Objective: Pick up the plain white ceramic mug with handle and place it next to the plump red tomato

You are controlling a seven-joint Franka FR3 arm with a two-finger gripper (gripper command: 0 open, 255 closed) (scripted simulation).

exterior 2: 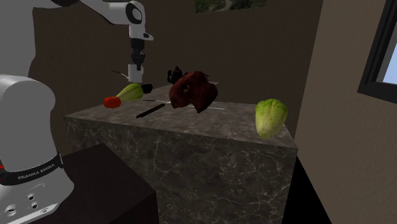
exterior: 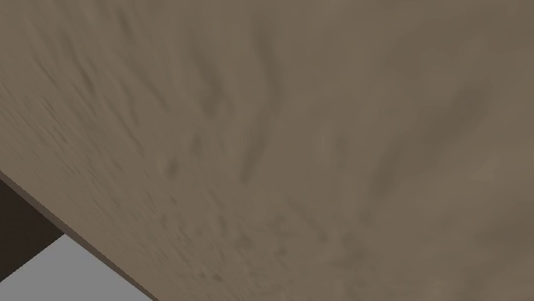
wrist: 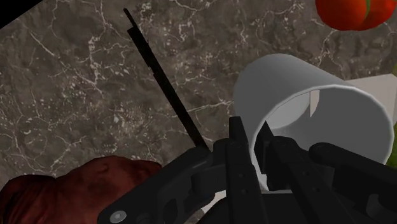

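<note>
The white mug [wrist: 318, 108] lies tilted between my black fingers, mouth towards the camera, with its rim wall clasped. My gripper [wrist: 252, 137] is shut on it. In the second exterior view the gripper [exterior 2: 135, 62] hangs from the white arm, holding the mug [exterior 2: 134, 71] clear above the far end of the marble counter [exterior 2: 191, 140]. The red tomato [exterior 2: 112, 102] rests on the counter below and slightly to that view's left of the mug. In the wrist view the tomato [wrist: 347, 13] lies just beyond the mug.
A green lettuce [exterior 2: 130, 92] lies against the tomato. A black knife [exterior 2: 151, 111] and a dark red lump [exterior 2: 191, 92] sit mid-counter, with a dark teapot [exterior 2: 175, 74] behind. Another lettuce [exterior 2: 270, 116] stands at the counter's near right corner. The shoulder view faces a brown surface [exterior: 299, 128].
</note>
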